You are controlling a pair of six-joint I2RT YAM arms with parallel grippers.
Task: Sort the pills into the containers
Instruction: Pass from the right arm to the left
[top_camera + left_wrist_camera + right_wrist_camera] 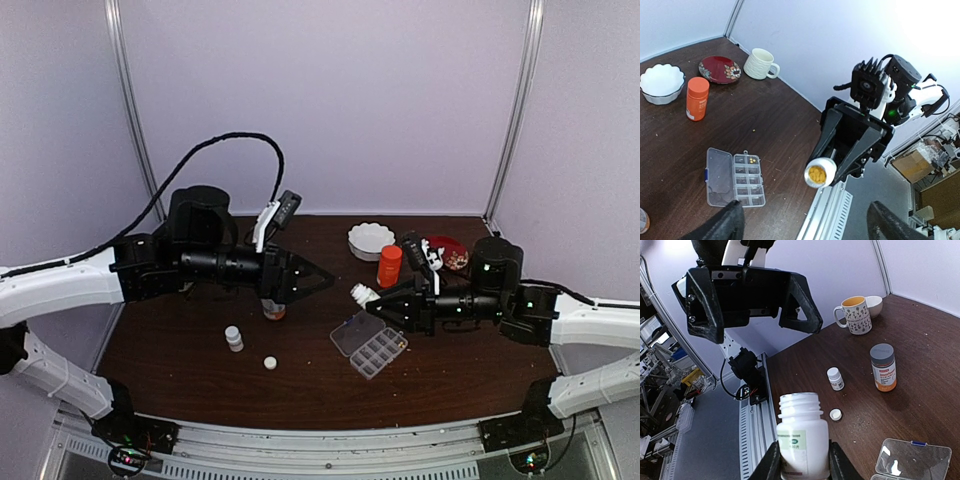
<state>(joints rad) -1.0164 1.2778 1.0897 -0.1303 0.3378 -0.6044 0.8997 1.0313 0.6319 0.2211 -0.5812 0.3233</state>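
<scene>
Pill box [912,460] partly beyond bottom edge

Bottles: four – orange bottle [389,265], grey-capped bottle [883,367], small white capped bottle [234,338], open white bottle [802,432].
Loose white cap [269,363]: one.
Pill box [356,333]: one; cells [749,182] in two columns, row count unclear.
Pills [816,174]: heap in open white bottle, few in one end cell, too small to count.
Bowls: two – scalloped bowl [371,240], plain bowl [874,304].
Mugs: two – ribbed mug [759,64], floral mug [856,315].
Red plate [719,69]: one.
Arms: two – left arm [220,265], right arm [470,305].
</scene>
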